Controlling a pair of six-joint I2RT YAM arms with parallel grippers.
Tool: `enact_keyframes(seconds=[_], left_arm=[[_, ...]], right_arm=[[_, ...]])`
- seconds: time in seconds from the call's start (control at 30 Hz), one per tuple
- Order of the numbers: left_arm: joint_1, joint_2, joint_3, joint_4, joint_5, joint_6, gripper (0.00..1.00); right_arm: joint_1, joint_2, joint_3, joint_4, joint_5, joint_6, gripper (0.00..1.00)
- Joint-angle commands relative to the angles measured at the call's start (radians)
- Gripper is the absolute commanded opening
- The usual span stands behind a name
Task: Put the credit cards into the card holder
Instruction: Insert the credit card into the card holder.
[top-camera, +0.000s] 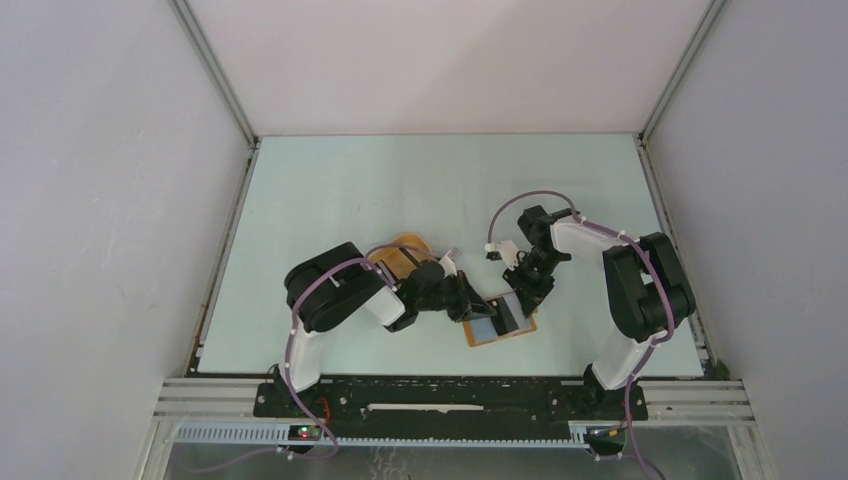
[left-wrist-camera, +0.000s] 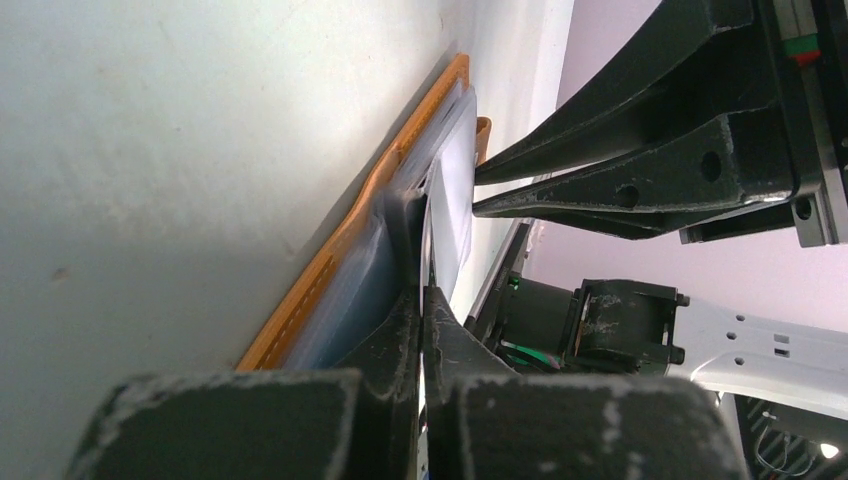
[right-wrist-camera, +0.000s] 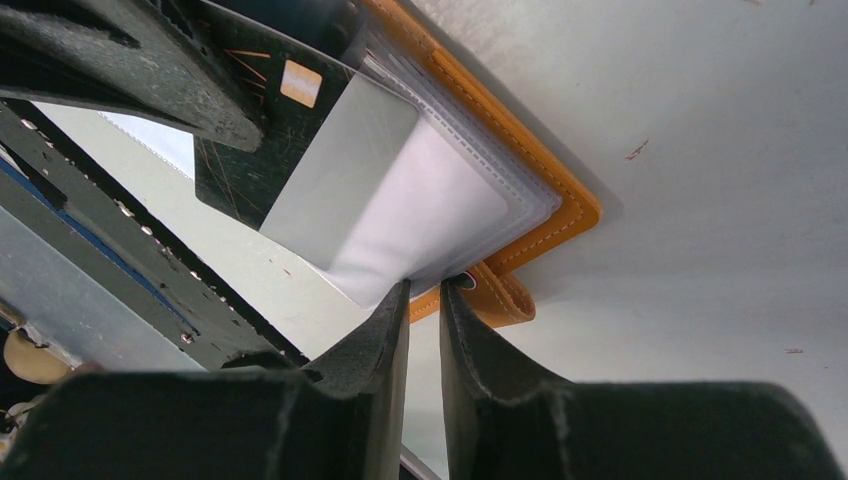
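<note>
The orange-tan card holder (top-camera: 524, 331) lies open on the table near the front, between both arms. Its stitched rim shows in the left wrist view (left-wrist-camera: 318, 272) and the right wrist view (right-wrist-camera: 566, 188). My left gripper (top-camera: 472, 303) (left-wrist-camera: 425, 290) is shut on a thin dark credit card (left-wrist-camera: 452, 200) held edge-on against the holder. That black-and-grey card (right-wrist-camera: 338, 172) sits partly inside a clear inner sleeve. The card has a gold chip (right-wrist-camera: 240, 150). My right gripper (top-camera: 522, 298) (right-wrist-camera: 425, 285) pinches the clear sleeve's edge at the holder's corner, jaws almost closed.
An oval orange tray (top-camera: 405, 247) sits behind the left arm's wrist. Grey walls enclose the pale green table (top-camera: 400, 190) on three sides. The two grippers are very close together over the holder, with the right gripper's fingers (left-wrist-camera: 600, 165) just above the card.
</note>
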Motion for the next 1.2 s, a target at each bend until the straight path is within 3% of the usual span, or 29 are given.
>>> enact_keyframes(seconds=[0.0,0.23,0.57,0.83,1.07,1.17], left_arm=[[-0.005,0.035,0.035,-0.076,0.038,0.017,0.02],[-0.004,0.047,0.058,-0.077,0.047,0.018,0.05],[0.002,0.014,0.04,-0.077,0.047,0.024,0.31],[0.008,0.015,0.039,-0.077,0.054,0.027,0.37],[0.014,0.019,0.037,-0.077,0.062,0.03,0.4],[0.016,0.02,0.034,-0.075,0.064,0.029,0.4]], right_arm=[[0.018,-0.016,0.017,0.011,-0.016,0.009,0.25],[0.018,-0.024,0.018,0.014,-0.019,0.012,0.26],[0.005,-0.107,0.017,0.017,-0.083,-0.006,0.31],[0.015,-0.237,0.015,0.007,-0.227,-0.093,0.3],[0.143,-0.419,-0.041,0.07,-0.328,-0.243,0.29],[0.241,-0.514,-0.106,0.131,-0.359,-0.408,0.29]])
